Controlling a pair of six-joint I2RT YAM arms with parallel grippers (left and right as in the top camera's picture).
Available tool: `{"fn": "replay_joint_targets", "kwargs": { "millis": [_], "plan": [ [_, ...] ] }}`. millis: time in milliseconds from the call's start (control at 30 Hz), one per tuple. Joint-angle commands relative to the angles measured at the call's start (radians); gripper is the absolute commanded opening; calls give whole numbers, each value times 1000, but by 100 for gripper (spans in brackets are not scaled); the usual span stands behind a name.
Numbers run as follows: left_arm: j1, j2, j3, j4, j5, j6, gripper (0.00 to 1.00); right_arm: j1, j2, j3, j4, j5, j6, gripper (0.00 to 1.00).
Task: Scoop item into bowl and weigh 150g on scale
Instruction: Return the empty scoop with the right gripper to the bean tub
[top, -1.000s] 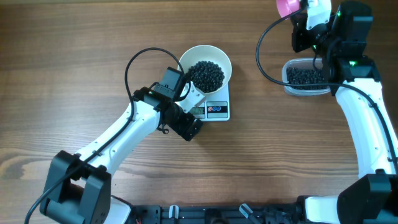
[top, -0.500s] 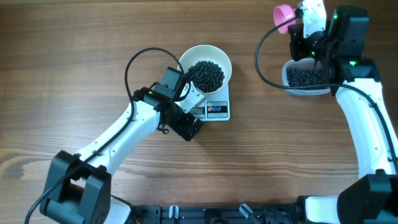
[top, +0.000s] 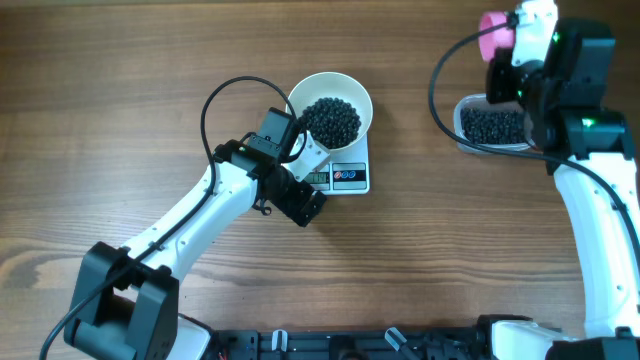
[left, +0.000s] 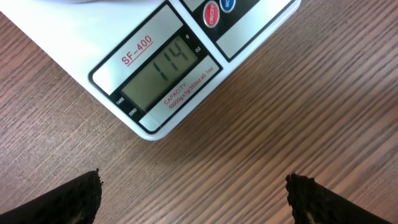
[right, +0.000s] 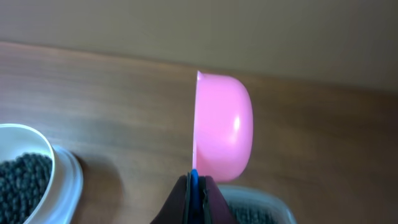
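The white bowl (top: 352, 88), heaped with black beans (top: 331, 120), sits on the scale (top: 350, 178), whose display (left: 163, 71) reads 114, short of the target. The left gripper (left: 194, 200) hovers wide open over the table (top: 120, 90) just in front of the scale, touching nothing. Well to the right of the scale, the right gripper (right: 194, 185) is clamped on a pink scoop (right: 222, 127) above the bean tub (top: 462, 130). The scoop is turned on its side, so a load could spill on the way to the scale, and a full scoop might overshoot.
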Motion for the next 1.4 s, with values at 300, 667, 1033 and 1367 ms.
{"fn": "replay_joint_targets", "kwargs": {
  "millis": [300,667,1033,1367],
  "plan": [
    [-1,-11,-6,3,9,-6,100,-24,32,5,-273,133,95,4],
    [-1,-11,-6,3,9,-6,100,-25,278,1,-381,137,47,4],
    [-1,-11,-6,3,9,-6,100,-78,353,1,-331,94,154,4],
    [-1,-11,-6,3,9,-6,100,-189,381,1,-289,-176,198,4]
  ]
}}
